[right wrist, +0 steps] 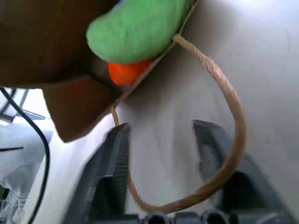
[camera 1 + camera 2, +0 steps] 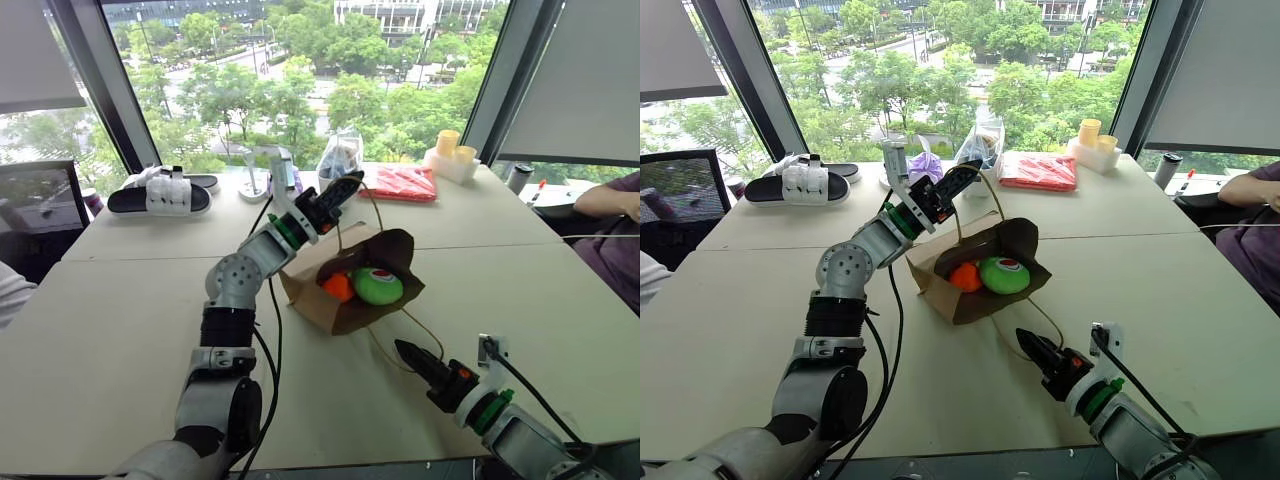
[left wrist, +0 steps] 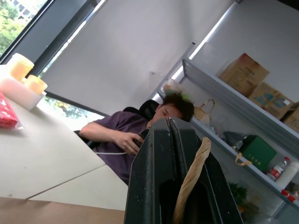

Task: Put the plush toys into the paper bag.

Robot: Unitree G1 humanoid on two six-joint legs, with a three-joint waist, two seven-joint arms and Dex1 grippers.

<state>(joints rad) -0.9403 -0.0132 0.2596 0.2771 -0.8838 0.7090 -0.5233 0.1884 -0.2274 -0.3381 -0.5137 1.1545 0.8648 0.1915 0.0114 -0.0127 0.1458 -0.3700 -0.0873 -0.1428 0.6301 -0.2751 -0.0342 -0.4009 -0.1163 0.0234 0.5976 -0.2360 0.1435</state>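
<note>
Right hand (image 2: 403,349) sits low with fingers parted and empty, both plush toys (image 2: 365,286) inside the paper bag (image 2: 330,300), so keep your left hand (image 2: 345,190) pinched on the handle (image 3: 191,179) and lift steadily.

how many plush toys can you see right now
2. The green plush toy and the orange plush toy lie side by side inside the paper bag's mouth; more could be hidden deeper in.

sandals (image 2: 160,195) far left | red packet (image 2: 400,183) (flat) | yellow cups (image 2: 452,150) by window
</note>
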